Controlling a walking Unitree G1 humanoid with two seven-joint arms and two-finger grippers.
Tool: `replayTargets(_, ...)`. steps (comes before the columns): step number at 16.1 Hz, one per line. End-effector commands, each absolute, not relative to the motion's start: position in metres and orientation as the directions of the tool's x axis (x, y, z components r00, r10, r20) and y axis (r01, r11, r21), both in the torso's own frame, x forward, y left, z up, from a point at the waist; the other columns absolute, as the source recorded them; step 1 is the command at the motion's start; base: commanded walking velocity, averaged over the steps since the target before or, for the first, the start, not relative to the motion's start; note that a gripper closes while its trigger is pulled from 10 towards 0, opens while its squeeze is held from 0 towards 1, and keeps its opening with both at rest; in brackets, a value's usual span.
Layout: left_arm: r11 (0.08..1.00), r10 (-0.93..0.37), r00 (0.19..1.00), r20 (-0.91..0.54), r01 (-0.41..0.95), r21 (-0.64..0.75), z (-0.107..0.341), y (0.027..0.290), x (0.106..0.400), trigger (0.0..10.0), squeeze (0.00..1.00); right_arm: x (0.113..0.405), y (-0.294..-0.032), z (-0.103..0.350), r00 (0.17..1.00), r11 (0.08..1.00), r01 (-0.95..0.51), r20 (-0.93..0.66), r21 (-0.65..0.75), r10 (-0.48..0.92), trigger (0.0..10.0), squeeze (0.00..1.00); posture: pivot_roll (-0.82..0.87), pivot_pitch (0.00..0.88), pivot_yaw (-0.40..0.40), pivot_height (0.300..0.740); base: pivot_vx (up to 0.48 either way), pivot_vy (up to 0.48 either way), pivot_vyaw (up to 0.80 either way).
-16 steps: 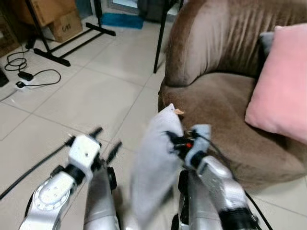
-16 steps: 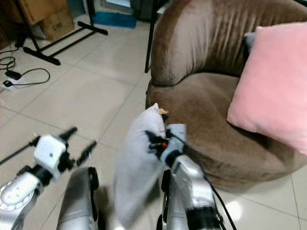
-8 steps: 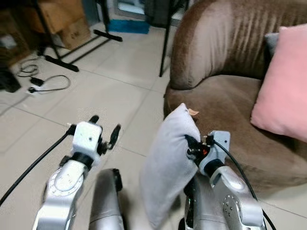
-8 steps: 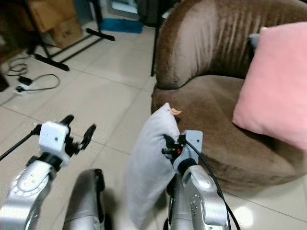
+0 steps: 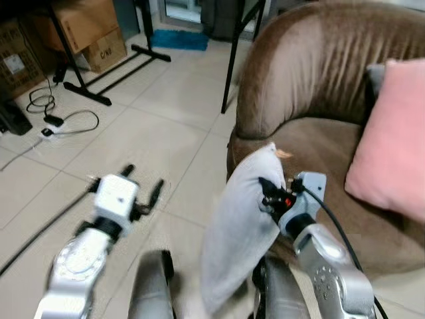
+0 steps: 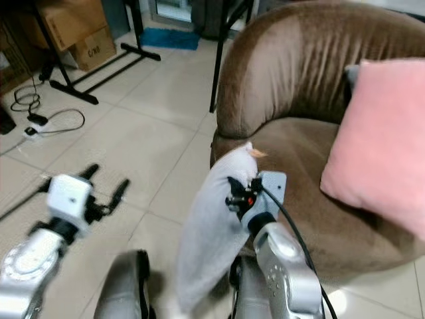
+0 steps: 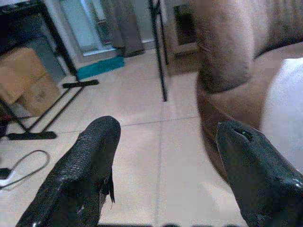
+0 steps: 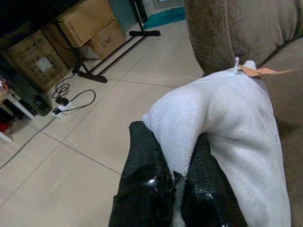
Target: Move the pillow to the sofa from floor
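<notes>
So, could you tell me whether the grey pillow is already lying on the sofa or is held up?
Held up. The right hand pinches the grey pillow, which hangs upright before the sofa seat's front edge.

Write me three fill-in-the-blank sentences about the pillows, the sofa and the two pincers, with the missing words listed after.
1. The right pincer is shut on the ____ pillow.
2. The pillow lying on the brown sofa is ____ in colour.
3. The left pincer hangs with its fingers ____, holding nothing.

Missing words: white; pink; open
</notes>
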State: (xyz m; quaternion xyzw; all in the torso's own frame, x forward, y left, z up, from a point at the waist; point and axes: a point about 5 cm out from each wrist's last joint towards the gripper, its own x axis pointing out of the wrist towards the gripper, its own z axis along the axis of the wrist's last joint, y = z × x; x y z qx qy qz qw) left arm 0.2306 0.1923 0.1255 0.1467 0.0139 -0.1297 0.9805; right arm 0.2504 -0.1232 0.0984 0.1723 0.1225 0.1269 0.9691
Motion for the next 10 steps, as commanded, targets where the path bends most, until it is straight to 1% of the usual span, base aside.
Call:
replayTargets(1, 0.923, -0.245, 0.968, -0.063, 0.252, 0.289, 0.127, 0.195, 0.228, 10.0, 0.0, 0.255, -0.124, 0.12, 0.955, 0.901, -0.221, -0.102, 0.374, 0.277, 10.0, 0.0, 0.06, 0.0, -0.03, 0.646, 0.0, 0.0, 0.0)
replayTargets(2, 0.931, -0.209, 0.976, -0.057, 0.216, 0.294, 0.128, 0.199, 0.23, 10.0, 0.0, 0.257, -0.127, 0.127, 0.963, 0.903, -0.209, -0.082, 0.376, 0.257, 10.0, 0.0, 0.06, 0.0, -0.031, 0.656, 0.0, 0.0, 0.0)
replayTargets(5, 0.932, -0.191, 0.98, -0.054, 0.199, 0.302, 0.128, 0.198, 0.233, 10.0, 0.0, 0.263, -0.132, 0.14, 0.977, 0.898, -0.18, -0.033, 0.402, 0.21, 10.0, 0.0, 0.06, 0.0, -0.024, 0.681, 0.0, 0.0, 0.0)
replayTargets(7, 0.934, -0.192, 0.98, -0.047, 0.197, 0.297, 0.13, 0.199, 0.233, 10.0, 0.0, 0.26, -0.131, 0.139, 0.976, 0.897, -0.177, -0.043, 0.404, 0.212, 10.0, 0.0, 0.05, 0.0, -0.023, 0.706, 0.0, 0.0, 0.0)
replayTargets(10, 0.935, -0.18, 0.982, -0.048, 0.186, 0.301, 0.131, 0.198, 0.235, 10.0, 0.0, 0.256, -0.129, 0.137, 0.975, 0.895, -0.171, -0.057, 0.411, 0.213, 10.0, 0.0, 0.05, 0.0, -0.021, 0.731, 0.0, 0.0, 0.0)
